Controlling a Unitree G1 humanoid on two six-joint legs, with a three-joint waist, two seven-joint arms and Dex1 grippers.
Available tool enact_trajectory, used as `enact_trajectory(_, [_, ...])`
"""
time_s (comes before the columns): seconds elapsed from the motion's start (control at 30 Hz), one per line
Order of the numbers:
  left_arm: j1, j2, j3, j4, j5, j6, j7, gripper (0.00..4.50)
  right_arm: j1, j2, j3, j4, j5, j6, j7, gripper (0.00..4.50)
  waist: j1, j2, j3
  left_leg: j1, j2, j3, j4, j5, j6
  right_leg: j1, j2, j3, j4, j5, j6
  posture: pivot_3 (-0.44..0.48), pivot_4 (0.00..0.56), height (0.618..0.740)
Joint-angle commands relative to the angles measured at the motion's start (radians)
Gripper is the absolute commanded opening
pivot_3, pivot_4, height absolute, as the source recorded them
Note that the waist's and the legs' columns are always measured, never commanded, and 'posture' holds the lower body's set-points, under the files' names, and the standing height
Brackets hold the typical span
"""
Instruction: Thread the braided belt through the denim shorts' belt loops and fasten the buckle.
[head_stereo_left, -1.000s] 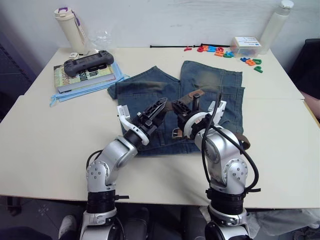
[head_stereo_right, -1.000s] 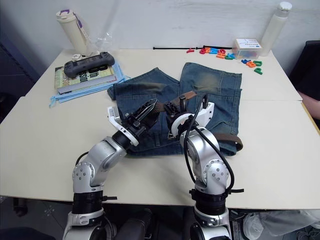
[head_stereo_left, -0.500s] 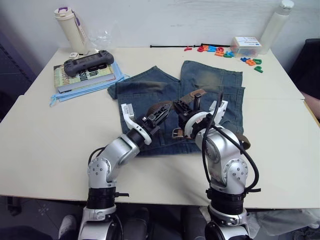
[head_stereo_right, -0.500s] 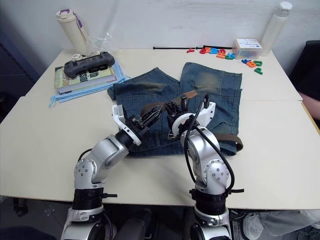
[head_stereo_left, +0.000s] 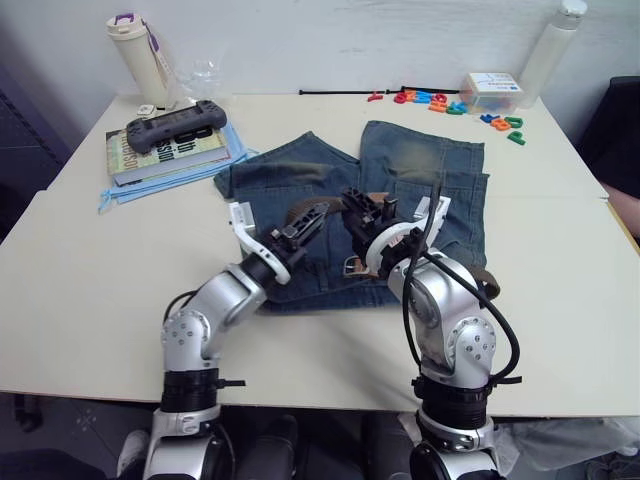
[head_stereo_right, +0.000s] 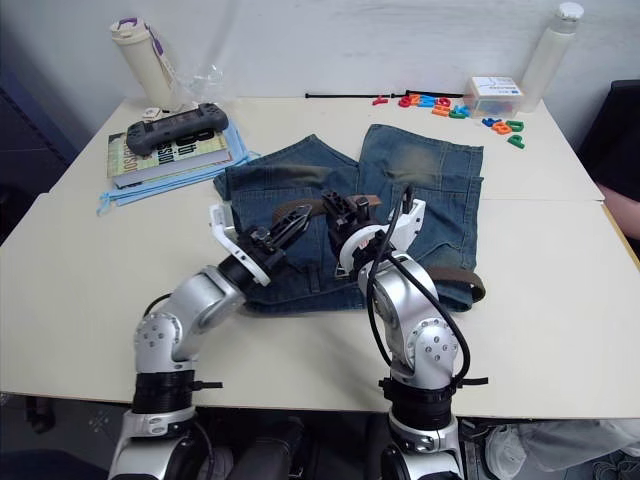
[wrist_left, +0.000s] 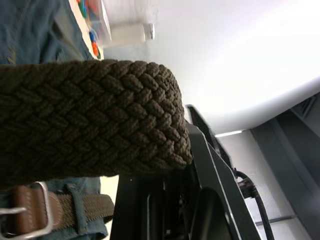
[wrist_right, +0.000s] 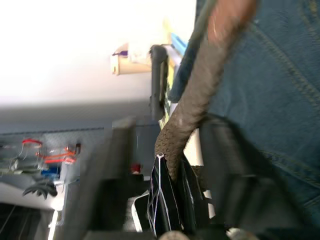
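The denim shorts (head_stereo_left: 425, 165) lie flat mid-table with their legs pointing away from me. The braided belt (head_stereo_left: 312, 207) arches up off the waistband, and another stretch curls out past the shorts' right side (head_stereo_left: 487, 278). My left gripper (head_stereo_left: 316, 214) is shut on the raised belt end, whose weave (wrist_left: 90, 120) shows close up in the left wrist view. Just to its right my right gripper (head_stereo_left: 368, 205) stands open, and the belt (wrist_right: 192, 115) runs between its spread fingers (wrist_right: 112, 180). The silver buckle (head_stereo_left: 352, 265) rests on the waistband near me. A belt loop shows near the buckle in the left wrist view, with the belt running through it.
At the back left lie a stack of books with a game controller (head_stereo_left: 172, 128) on top and a white bottle (head_stereo_left: 135, 55). At the back right are coloured letters (head_stereo_left: 430, 101), a small box (head_stereo_left: 492, 92) and a tall white bottle (head_stereo_left: 550, 50).
My left gripper has shut on the raised belt end and drawn it slightly left. My right gripper, shut on the belt before, has opened.
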Motion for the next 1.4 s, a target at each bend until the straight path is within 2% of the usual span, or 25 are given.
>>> enact_trajectory(0.03, [0.021,0.08,0.054,-0.036,-0.077,0.05,-0.055,0.0,-0.006,-0.042,-0.026,-0.053,0.031,0.022,0.02,4.27,0.0,0.0,0.0,0.0,0.0,0.0,0.0,0.0,0.0,0.0,0.0,0.0,0.0,0.0,0.0,0.0,0.15,0.655])
enact_trajectory(0.07, [0.034,0.114,0.066,-0.045,-0.095,0.068,-0.072,0.0,0.003,-0.073,-0.032,-0.054,0.026,0.038,0.022,4.4,-0.001,0.0,0.0,0.0,0.0,0.0,0.0,0.0,0.0,0.0,0.0,0.0,-0.001,0.0,0.0,0.0,0.15,0.655])
enact_trajectory(0.17, [0.084,0.216,0.083,-0.071,-0.168,0.122,-0.096,0.0,0.021,-0.174,-0.044,-0.058,0.009,0.089,0.037,4.4,0.002,0.001,0.001,0.0,0.0,-0.001,-0.001,-0.001,0.0,0.0,0.001,0.0,-0.003,0.0,0.0,0.0,0.15,0.655])
enact_trajectory(0.27, [0.148,0.301,0.111,-0.111,-0.202,0.185,-0.145,0.0,0.029,-0.325,-0.043,-0.078,-0.021,0.188,0.121,4.4,0.001,0.001,0.002,0.0,0.0,-0.001,-0.003,-0.001,0.0,0.001,0.0,0.0,-0.004,0.0,0.0,0.0,0.15,0.655])
enact_trajectory(0.4, [0.212,0.4,0.163,-0.118,-0.203,0.256,-0.232,0.0,0.037,-0.578,-0.019,-0.167,-0.113,0.335,0.376,4.4,0.003,0.002,0.003,0.002,0.0,-0.001,-0.01,-0.001,0.001,0.002,-0.001,-0.001,-0.01,0.0,0.001,0.0,0.15,0.655])
enact_trajectory(0.5, [0.23,0.454,0.178,-0.09,-0.203,0.282,-0.267,0.0,0.035,-0.805,0.023,-0.251,-0.29,0.416,0.662,4.4,0.004,0.003,0.004,0.003,0.001,-0.001,-0.014,0.0,0.001,0.004,-0.001,-0.002,-0.015,0.001,0.001,0.0,0.15,0.655])
enact_trajectory(0.63, [0.261,0.504,0.171,-0.046,-0.203,0.297,-0.291,0.0,0.06,-0.941,0.024,-0.273,-0.419,0.409,0.901,4.4,0.003,0.001,0.004,0.005,0.002,-0.002,-0.017,0.0,0.001,0.008,-0.002,-0.004,-0.023,0.002,0.003,0.0,0.15,0.655])
enact_trajectory(0.73, [0.284,0.527,0.145,-0.022,-0.181,0.304,-0.302,0.0,0.072,-0.964,0.017,-0.271,-0.475,0.406,0.977,4.4,0.004,0.0,0.006,0.005,0.002,-0.001,-0.017,-0.001,0.002,0.009,-0.002,-0.003,-0.026,0.002,0.004,0.0,0.15,0.655])
enact_trajectory(0.9, [0.29,0.527,0.099,0.014,-0.111,0.309,-0.314,0.0,0.082,-0.941,-0.013,-0.273,-0.495,0.409,0.995,4.4,0.021,-0.002,0.007,0.005,0.002,-0.001,-0.017,-0.001,0.002,0.012,-0.003,-0.003,-0.032,0.003,0.005,0.0,0.15,0.655])
enact_trajectory(0.97, [0.273,0.508,0.071,0.037,-0.045,0.293,-0.296,0.0,0.091,-0.94,-0.031,-0.285,-0.486,0.414,0.995,4.4,0.029,-0.002,0.008,0.005,0.002,-0.001,-0.017,-0.001,0.002,0.013,-0.003,-0.003,-0.033,0.004,0.006,0.0,0.15,0.655])
enact_trajectory(1.13, [0.224,0.469,0.041,0.078,0.017,0.285,-0.283,0.0,0.114,-0.947,-0.062,-0.302,-0.481,0.428,1.008,4.4,0.053,-0.003,0.008,0.004,0.002,-0.001,-0.017,-0.001,0.002,0.015,-0.003,-0.004,-0.038,0.004,0.007,0.0,0.15,0.655])
enact_trajectory(1.4, [0.17,0.444,-0.007,0.077,0.135,0.331,-0.311,0.0,0.128,-0.942,-0.093,-0.311,-0.473,0.448,1.001,4.4,0.054,-0.003,0.009,0.005,0.002,-0.001,-0.017,-0.002,0.004,0.018,-0.003,-0.004,-0.043,0.006,0.009,0.0,0.15,0.655])
